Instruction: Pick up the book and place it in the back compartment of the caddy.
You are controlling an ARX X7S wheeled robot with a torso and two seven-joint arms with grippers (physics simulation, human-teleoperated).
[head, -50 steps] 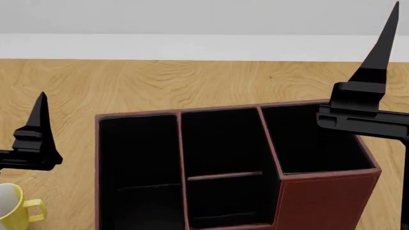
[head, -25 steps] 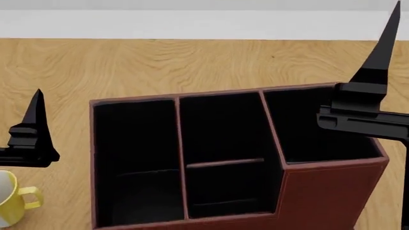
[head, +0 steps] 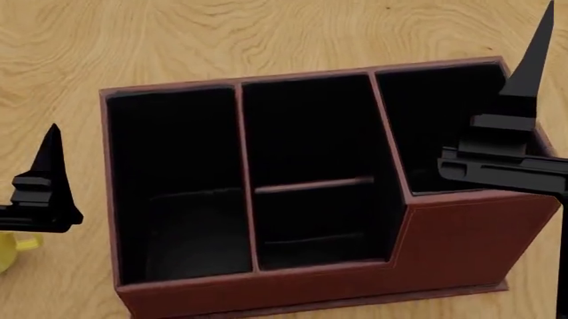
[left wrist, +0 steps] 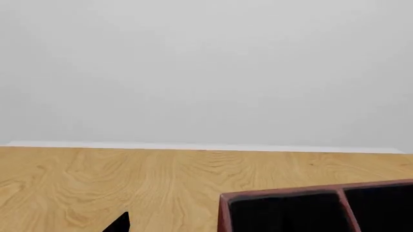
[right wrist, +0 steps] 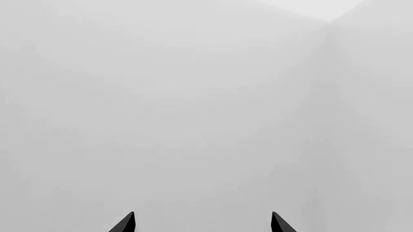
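our right gripper [right wrist: 201,223] is spread wide at the frame's right edge; our left gripper's [head: 40,193] spread we cannot tell. the caddy [head: 461,242] fills the centre, its back compartment [head: 306,129] above the crossbar [head: 312,185]. the book is out of sight.

Even, bright, diffuse light; no glare, no blur. Caddy [head: 461,246] cells near-black inside, detail lost. Tabletop [head: 266,33] shadows faint. Edges undistorted, renders sharp.

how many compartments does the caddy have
4 in the caddy: a long left one, a middle column split by a crossbar into back and front, and a right one, partly behind the right gripper.
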